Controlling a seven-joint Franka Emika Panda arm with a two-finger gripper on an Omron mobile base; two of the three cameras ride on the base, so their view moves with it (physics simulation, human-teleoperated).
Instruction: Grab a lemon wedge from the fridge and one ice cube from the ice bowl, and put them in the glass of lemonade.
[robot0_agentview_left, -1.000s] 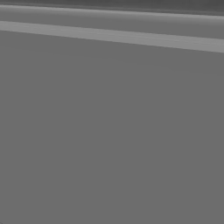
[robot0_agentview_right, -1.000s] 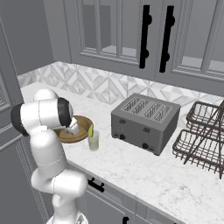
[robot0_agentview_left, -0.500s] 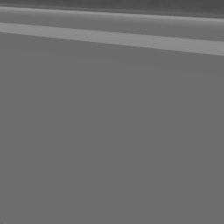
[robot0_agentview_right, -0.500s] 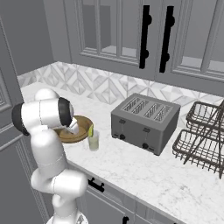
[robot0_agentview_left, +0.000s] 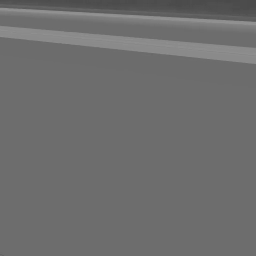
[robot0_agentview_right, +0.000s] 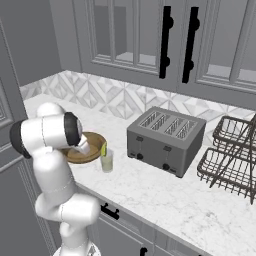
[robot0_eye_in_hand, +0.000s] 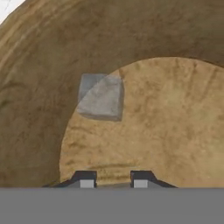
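My gripper (robot0_eye_in_hand: 113, 179) hangs low inside the tan-brown ice bowl (robot0_eye_in_hand: 39, 87), its fingertips (robot0_eye_in_hand: 86, 179) a narrow gap apart. A grey ice cube (robot0_eye_in_hand: 100, 97) lies on the bowl floor ahead of the tips, apart from them. What sits between the tips is hidden. From the right base view the ice bowl (robot0_agentview_right: 96, 141) sits on the counter with my white hand reaching into it. Right beside it stands the glass of lemonade (robot0_agentview_right: 106, 162), with a yellow-green lemon wedge (robot0_agentview_right: 104, 148) at its rim. The fridge is out of view.
A grey toaster (robot0_agentview_right: 165, 141) stands right of the glass, and a dark wire rack (robot0_agentview_right: 230, 162) sits at the far right. Upper cabinets with black handles (robot0_agentview_right: 165, 42) hang above. A tall grey panel (robot0_agentview_right: 7, 120) rises at the left. A flat grey surface (robot0_agentview_left: 128, 150) faces the left base camera.
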